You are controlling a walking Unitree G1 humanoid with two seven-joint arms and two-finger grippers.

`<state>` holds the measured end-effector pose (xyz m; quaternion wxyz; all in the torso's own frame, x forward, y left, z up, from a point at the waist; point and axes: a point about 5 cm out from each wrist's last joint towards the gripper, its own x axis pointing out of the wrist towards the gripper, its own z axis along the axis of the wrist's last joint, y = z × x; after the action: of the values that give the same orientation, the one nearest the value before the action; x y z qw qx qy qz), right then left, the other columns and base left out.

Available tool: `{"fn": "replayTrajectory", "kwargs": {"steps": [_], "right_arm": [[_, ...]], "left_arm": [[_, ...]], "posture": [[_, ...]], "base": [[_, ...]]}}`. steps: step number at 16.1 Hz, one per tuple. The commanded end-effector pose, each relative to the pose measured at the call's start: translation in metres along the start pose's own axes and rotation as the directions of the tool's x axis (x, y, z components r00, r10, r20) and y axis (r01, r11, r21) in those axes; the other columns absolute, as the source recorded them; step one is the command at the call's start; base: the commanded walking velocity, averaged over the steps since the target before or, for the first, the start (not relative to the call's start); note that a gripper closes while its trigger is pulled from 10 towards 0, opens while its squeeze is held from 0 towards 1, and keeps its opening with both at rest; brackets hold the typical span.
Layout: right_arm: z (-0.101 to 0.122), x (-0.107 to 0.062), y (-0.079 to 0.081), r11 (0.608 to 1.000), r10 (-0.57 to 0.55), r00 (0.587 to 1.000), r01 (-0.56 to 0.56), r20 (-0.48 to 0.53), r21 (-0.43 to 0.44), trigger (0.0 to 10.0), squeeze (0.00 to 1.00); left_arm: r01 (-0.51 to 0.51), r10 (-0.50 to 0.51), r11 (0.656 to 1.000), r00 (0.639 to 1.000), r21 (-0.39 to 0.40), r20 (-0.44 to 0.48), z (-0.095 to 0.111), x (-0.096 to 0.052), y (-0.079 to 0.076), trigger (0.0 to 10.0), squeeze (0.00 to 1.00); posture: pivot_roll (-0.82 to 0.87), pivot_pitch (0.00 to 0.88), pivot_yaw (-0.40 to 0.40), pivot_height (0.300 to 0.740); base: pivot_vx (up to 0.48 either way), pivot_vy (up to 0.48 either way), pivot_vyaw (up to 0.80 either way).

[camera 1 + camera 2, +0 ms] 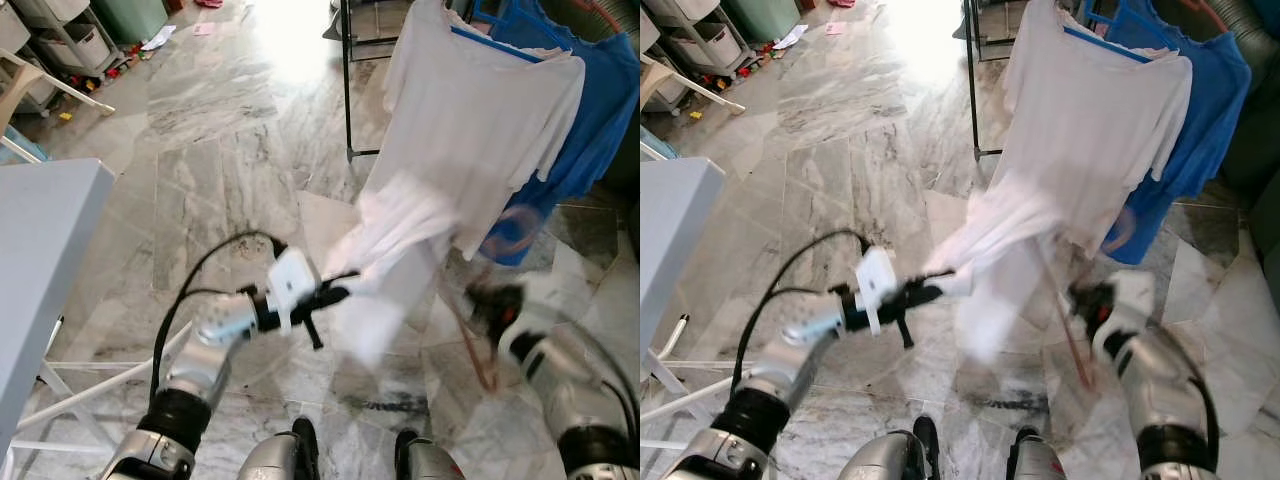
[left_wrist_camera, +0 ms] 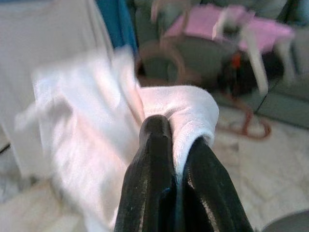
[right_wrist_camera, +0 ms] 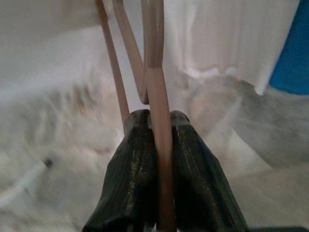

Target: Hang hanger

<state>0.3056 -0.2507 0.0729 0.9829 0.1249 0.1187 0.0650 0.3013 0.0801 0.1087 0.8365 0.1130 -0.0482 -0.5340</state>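
My left gripper (image 1: pixel 345 292) is shut on a fold of a loose white garment (image 1: pixel 395 230), held out above the floor; the left wrist view shows the cloth pinched between the black fingers (image 2: pixel 159 159). To its right, my right gripper (image 1: pixel 487 300) is shut on a thin pinkish-brown hanger (image 1: pixel 1072 345), whose bars run between the pads in the right wrist view (image 3: pixel 155 72). The hanger hangs low beside the garment and is blurred. Behind both stands a black clothes rack (image 1: pixel 346 80) with a white shirt (image 1: pixel 480 130) on a blue hanger and a blue shirt (image 1: pixel 600 110).
A grey table (image 1: pixel 40 260) stands close on my left with white legs beneath it. Shelves with storage bins (image 1: pixel 60 40) line the far left. Marble floor (image 1: pixel 230 180) stretches ahead between table and rack. My feet show at the bottom.
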Motion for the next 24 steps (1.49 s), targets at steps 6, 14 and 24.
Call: {"fn": "replayTrajectory", "kwargs": {"steps": [6, 14, 24], "right_arm": [[-0.017, 0.000, 0.052, 0.975, 0.219, 0.971, -0.221, -0.100, -0.011, 10.0, 0.00], [-0.123, -0.084, 0.048, 0.940, 0.287, 0.760, -0.340, -0.584, 0.020, 10.0, 0.00], [-0.130, -0.081, 0.000, 0.994, -0.046, 0.853, 0.090, -0.521, 0.059, 10.0, 0.00]], "left_arm": [[-0.013, 0.017, 1.000, 0.990, 0.027, -0.142, -0.030, 0.004, -0.014, 10.0, 0.00], [0.028, -0.049, 0.994, 0.977, -0.103, -0.205, -0.046, 0.009, -0.027, 10.0, 0.00], [-0.114, 0.105, 0.993, 0.963, -0.021, -0.247, -0.041, 0.009, 0.001, 10.0, 0.00]], "posture": [[-0.09, 0.234, 0.131, 0.740], [-0.11, 0.248, 0.142, 0.740], [-0.10, 0.239, 0.146, 0.740]], "base": [[0.000, 0.000, 0.00], [0.000, 0.000, 0.00], [0.000, 0.000, 0.00]]}}
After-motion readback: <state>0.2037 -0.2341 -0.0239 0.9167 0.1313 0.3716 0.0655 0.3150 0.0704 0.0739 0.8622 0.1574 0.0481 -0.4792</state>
